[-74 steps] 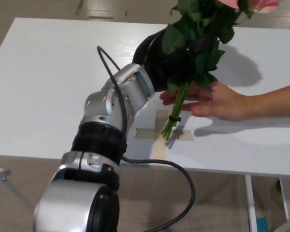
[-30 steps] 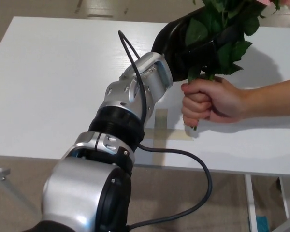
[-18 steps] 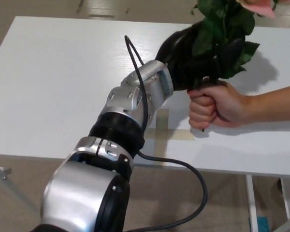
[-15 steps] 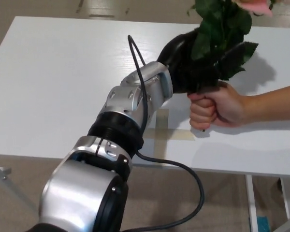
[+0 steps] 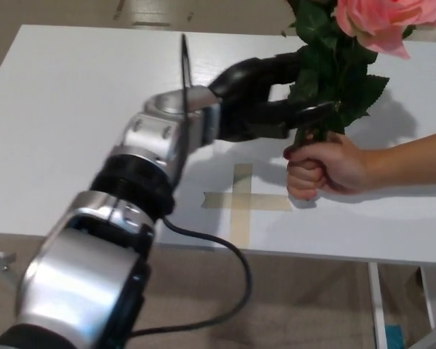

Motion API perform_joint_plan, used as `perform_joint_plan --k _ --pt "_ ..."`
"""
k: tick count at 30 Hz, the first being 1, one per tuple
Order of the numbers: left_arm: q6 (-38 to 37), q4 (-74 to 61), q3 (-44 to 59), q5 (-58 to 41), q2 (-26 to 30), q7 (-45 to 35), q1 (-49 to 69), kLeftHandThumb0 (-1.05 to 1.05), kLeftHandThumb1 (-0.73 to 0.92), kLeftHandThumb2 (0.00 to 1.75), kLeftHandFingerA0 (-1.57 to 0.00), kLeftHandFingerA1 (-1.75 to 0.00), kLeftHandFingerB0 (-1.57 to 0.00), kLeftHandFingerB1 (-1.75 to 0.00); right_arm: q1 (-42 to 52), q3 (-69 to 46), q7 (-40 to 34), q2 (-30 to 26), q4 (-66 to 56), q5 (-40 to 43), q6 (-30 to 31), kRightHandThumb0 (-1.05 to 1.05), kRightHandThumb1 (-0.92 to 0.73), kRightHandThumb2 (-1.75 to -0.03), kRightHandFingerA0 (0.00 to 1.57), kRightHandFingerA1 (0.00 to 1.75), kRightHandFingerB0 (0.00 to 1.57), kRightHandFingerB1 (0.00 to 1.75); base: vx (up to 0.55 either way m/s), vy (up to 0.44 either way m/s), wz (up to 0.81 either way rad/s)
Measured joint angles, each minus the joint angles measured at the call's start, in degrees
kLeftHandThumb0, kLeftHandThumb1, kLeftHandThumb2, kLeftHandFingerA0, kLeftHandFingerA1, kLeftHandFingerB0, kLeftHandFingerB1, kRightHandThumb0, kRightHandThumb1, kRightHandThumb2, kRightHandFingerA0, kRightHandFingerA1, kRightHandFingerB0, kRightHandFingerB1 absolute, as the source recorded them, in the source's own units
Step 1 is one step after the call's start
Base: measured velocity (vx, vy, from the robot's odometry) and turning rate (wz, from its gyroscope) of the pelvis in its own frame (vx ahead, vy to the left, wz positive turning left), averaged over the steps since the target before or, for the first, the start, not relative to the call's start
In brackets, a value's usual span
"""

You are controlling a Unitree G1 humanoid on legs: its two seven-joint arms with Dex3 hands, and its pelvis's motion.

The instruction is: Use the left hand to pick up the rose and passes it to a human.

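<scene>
One view only here, from the robot's head, tilted steeply down over the flat white rectangular bench (image 5: 73,116). It sits close in: the robot's silver-and-black left arm (image 5: 138,189) fills the near left, the bench's far edge runs along the top, and bare tan floor (image 5: 305,305) shows below the near edge.

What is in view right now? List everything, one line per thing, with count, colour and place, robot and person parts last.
rose: one, pink bloom with green leaves, top right, stem running down into the person's fist.
tape cross: one, tan, on the table near its front edge.
table: one, white, fills most of the view.
cable: one, black, looping under the left arm.
left hand: one, black, fingers apart around the leaves, on a silver arm.
person's hand: one, closed on the stem, from the right.
</scene>
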Motion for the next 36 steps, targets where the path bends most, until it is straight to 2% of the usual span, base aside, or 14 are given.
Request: perform_joint_plan --k 8,15,16,17,18,21,22,31,32,35,36 --pt "0.93 -3.36 0.34 1.3 8.54 -6.3 -0.09 -0.8 0.54 0.57 0.0 0.0 0.0 0.0 0.85 -0.08 0.0 -0.46 0.04 -0.21 0.0 -0.39 -0.65 -0.59 0.75 0.49 0.61 0.44 0.0 0.0 0.0" --pt "3.87 -16.08 1.75 0.98 17.01 -12.07 3.65 -0.8 0.54 0.57 0.0 0.0 0.0 -0.01 1.47 0.08 0.0 -0.89 0.14 -0.54 0.01 -0.39 -0.65 -0.59 0.74 0.49 0.59 0.43 0.0 0.0 0.0" --pt "4.22 -18.21 2.1 0.89 18.04 -12.52 4.88 -0.71 0.42 0.78 0.0 0.0 0.0 -0.07 1.5 0.08 0.01 -0.92 0.13 -0.57 0.01 -0.39 -0.65 -0.59 0.74 0.49 0.59 0.43 0.0 0.0 0.0" --pt "4.4 -20.51 2.58 0.83 19.07 -12.72 6.4 -0.71 0.42 0.78 0.0 0.0 0.0 -0.07 1.51 0.06 0.01 -0.95 0.13 -0.58 0.02 -0.39 -0.65 -0.59 0.74 0.49 0.59 0.43 0.0 0.0 0.0" --pt "4.43 -22.41 3.04 0.81 19.83 -12.75 7.69 -0.64 0.39 0.75 0.0 -0.04 0.0 -0.13 1.5 0.04 0.01 -0.96 0.11 -0.58 0.02 -0.39 -0.65 -0.59 0.74 0.49 0.59 0.43 0.0 0.0 0.0" --pt "4.42 -30.18 4.62 0.9 22.39 -12.43 13.38 -0.64 0.39 0.75 0.0 -0.04 0.0 -0.13 1.45 -0.05 0.01 -1.06 0.07 -0.6 0.03 -0.39 -0.65 -0.59 0.74 0.49 0.59 0.43 0.0 0.0 0.0" --pt "4.41 -32.15 4.98 0.94 22.93 -12.28 14.79 -0.53 0.43 0.54 -0.19 -0.3 -0.19 -0.29 1.45 -0.09 0.01 -1.08 0.06 -0.6 0.03 -0.39 -0.65 -0.59 0.74 0.49 0.58 0.43 0.0 0.0 0.0" --pt "0.61 -50.07 12.37 2.09 27.59 -10.55 37.25 -0.51 0.43 0.53 -0.21 -0.31 -0.18 -0.28 1.87 -0.36 0.0 -1.63 0.01 -0.61 -0.05 -0.39 -0.65 -0.59 0.74 0.49 0.59 0.43 0.0 0.0 0.0" --pt "0.31 -51.07 13.12 2.09 27.73 -10.54 39.13 -0.26 0.23 0.83 -0.09 -0.51 -0.08 -0.49 1.98 -0.39 0.01 -1.67 0.02 -0.61 -0.06 -0.39 -0.65 -0.59 0.75 0.49 0.6 0.43 0.0 0.0 0.0" --pt "-0.66 -55.6 16.85 1.99 27.81 -10.65 47.24 -0.26 0.23 0.83 -0.09 -0.51 -0.08 -0.49 2.45 -0.59 0.0 -1.78 0.02 -0.6 -0.19 -0.39 -0.65 -0.59 0.75 0.49 0.6 0.43 0.0 0.0 0.0" --pt "-0.95 -57.07 18.05 1.95 27.81 -10.71 49.78 -0.48 0.42 0.54 -0.36 -0.35 -0.4 -0.33 2.62 -0.68 0.0 -1.82 0.03 -0.59 -0.23 -0.38 -0.65 -0.6 0.76 0.5 0.6 0.44 0.0 0.0 0.0"
